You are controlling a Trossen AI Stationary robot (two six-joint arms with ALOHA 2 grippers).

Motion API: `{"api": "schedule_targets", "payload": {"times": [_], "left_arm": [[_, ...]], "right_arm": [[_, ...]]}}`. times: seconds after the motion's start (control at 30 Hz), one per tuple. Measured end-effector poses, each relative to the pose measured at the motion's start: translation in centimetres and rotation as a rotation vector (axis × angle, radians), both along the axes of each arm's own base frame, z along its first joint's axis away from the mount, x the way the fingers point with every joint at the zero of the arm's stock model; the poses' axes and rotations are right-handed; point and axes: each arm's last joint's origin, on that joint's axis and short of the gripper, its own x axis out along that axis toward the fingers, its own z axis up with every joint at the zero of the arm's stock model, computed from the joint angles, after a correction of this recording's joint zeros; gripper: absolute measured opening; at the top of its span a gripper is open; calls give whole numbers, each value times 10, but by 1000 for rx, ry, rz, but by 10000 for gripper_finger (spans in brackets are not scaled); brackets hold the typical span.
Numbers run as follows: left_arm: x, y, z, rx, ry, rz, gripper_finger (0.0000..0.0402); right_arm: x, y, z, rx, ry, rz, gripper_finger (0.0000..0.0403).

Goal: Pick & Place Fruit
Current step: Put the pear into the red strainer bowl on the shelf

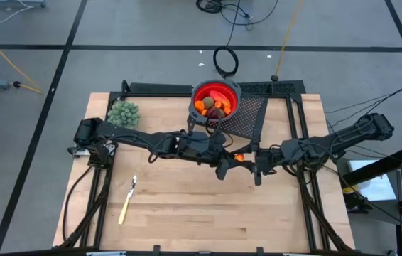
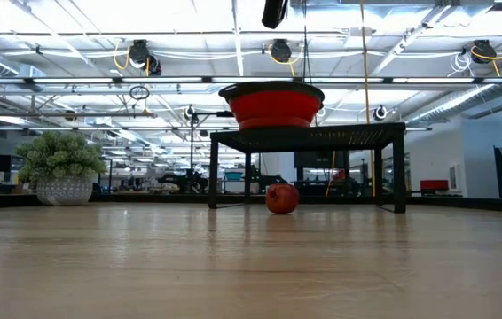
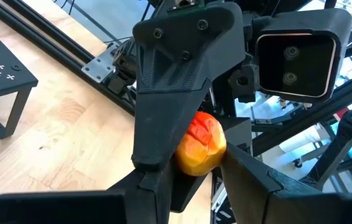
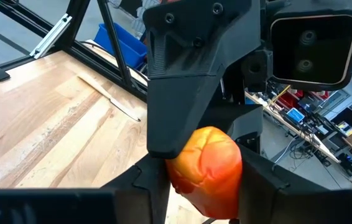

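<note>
A red-orange-yellow fruit (image 1: 238, 157) hangs in mid-air over the table's middle, between my two grippers. My left gripper (image 1: 228, 163) reaches in from the left and my right gripper (image 1: 256, 166) from the right, tip to tip, both shut on this fruit. A red bowl (image 1: 215, 99) stands on a black mesh stand (image 1: 252, 114) at the far edge and holds several fruits. One dark red ball (image 2: 281, 198) lies on the table under the stand. My left gripper pinches the red-orange-yellow fruit (image 3: 201, 146) between its two fingers (image 3: 154, 186), coming level from the table's left. The fruit is lifted clear of the table. My right arm's finger covers part of it. My right gripper pinches the same fruit (image 4: 208, 163) between its two fingers (image 4: 260, 180), coming level from the table's right. The fruit fills the gap between them and hangs clear of the table. My left arm's finger stands over its far end.
A bushy green clump (image 1: 123, 112) in a pale pot (image 2: 63, 189) stands at the far left. A yellow-handled knife (image 1: 128, 199) lies on the near left of the table. Black frame rails (image 1: 93, 192) run along both sides. Bare wood lies near the middle front.
</note>
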Motion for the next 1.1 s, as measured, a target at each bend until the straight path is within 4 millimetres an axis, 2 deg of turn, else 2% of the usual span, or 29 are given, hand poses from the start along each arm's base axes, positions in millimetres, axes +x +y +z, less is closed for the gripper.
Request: {"api": "schedule_targets", "payload": {"times": [0.3, 0.6, 0.77, 1.1], "left_arm": [[0, 0, 0, 6, -1, 7, 136], [0, 1, 1, 23, -8, 7, 227], [0, 0, 0, 20, -8, -31, 262], [0, -1, -1, 16, 7, -60, 274]], "right_arm": [[0, 0, 0, 0, 0, -2, 130], [0, 0, -1, -5, 12, -7, 130], [0, 0, -2, 9, 15, -8, 130], [0, 0, -2, 19, 19, -8, 130]]}}
